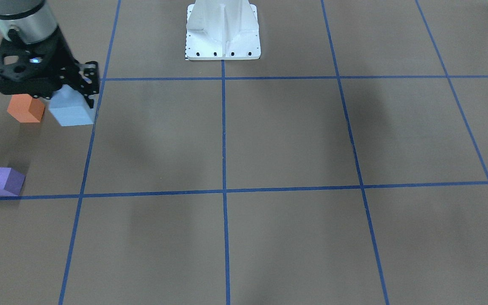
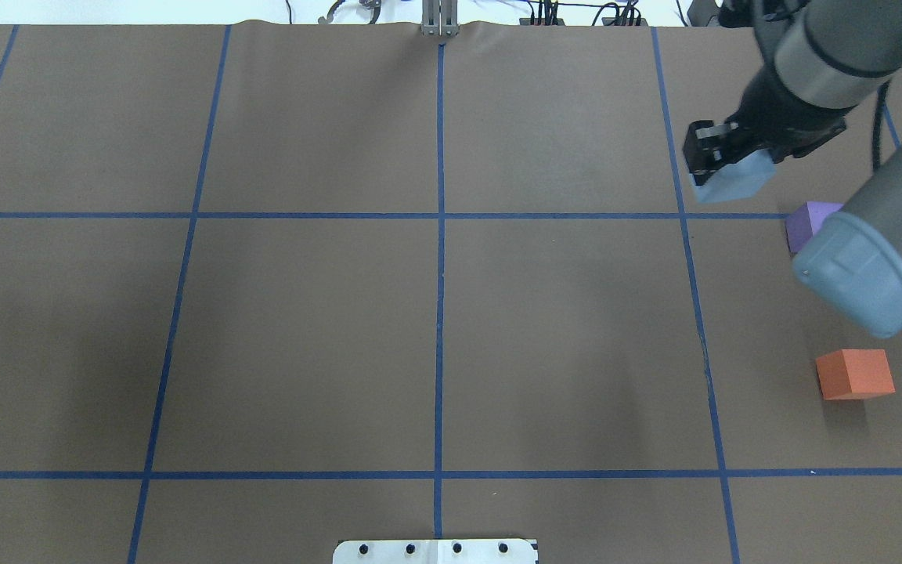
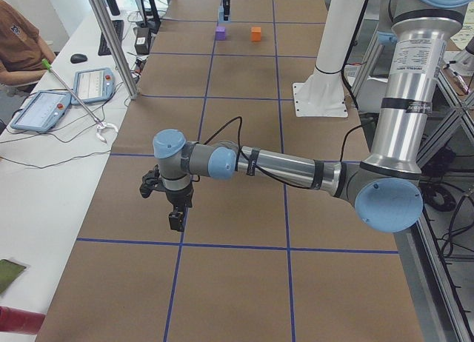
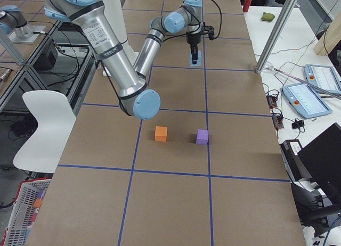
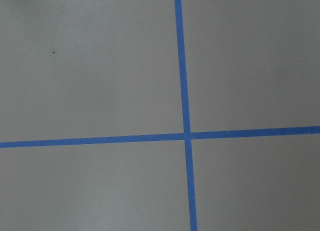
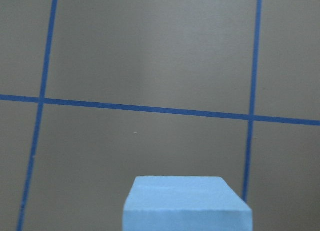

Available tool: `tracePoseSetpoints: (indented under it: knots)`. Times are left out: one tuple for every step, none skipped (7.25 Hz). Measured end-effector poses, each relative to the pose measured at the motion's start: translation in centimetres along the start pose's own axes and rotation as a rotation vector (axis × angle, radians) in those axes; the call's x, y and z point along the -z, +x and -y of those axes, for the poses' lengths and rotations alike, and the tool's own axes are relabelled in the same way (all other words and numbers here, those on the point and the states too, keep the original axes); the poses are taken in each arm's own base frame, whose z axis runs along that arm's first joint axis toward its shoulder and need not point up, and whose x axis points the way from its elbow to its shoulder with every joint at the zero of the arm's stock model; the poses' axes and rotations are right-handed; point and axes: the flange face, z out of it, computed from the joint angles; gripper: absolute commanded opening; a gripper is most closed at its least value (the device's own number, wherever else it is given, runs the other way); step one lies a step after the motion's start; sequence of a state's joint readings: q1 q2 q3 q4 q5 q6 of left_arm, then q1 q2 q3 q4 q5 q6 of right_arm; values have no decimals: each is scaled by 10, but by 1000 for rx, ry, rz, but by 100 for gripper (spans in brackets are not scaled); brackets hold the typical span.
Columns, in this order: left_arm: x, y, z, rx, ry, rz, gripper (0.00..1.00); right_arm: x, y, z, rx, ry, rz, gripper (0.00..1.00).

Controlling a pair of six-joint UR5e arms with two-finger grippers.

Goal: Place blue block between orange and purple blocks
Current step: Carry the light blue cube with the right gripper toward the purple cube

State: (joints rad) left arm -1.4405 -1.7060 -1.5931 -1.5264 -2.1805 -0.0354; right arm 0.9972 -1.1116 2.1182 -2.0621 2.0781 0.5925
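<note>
My right gripper (image 2: 721,157) is shut on the light blue block (image 2: 733,184) and holds it well above the table; it also shows in the front view (image 1: 84,91) with the blue block (image 1: 72,111). The right wrist view shows the blue block (image 6: 186,203) at the bottom edge, with the table far below. The orange block (image 2: 854,374) and the purple block (image 2: 807,223) sit apart on the table at my right end, with bare table between them. My left gripper (image 3: 176,220) hangs over the table's left end; I cannot tell whether it is open or shut.
The robot's white base (image 1: 223,31) stands at the middle of the near edge. Blue tape lines (image 2: 439,215) divide the brown table into squares. An operator (image 3: 18,42) sits by a side table with tablets (image 3: 41,109).
</note>
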Motion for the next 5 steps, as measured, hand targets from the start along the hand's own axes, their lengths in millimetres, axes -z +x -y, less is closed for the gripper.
tracePoseSetpoints:
  knots:
    - [2,-6,-3,-27,-1,-31,100,-8,48,-5,48,-22,-30,0]
    - [0,-10,-9,-37,-4,-54,100,-21,86,-13,71,-32,-46,0]
    - [-3,-13,-15,-39,-8,-64,100,-42,117,-21,76,-30,-44,0]
    - [-5,-14,-17,-39,-10,-67,100,-71,146,-30,67,-29,-28,0]
    - [-5,-14,-18,-39,-10,-67,100,-99,173,-43,53,-24,-12,0]
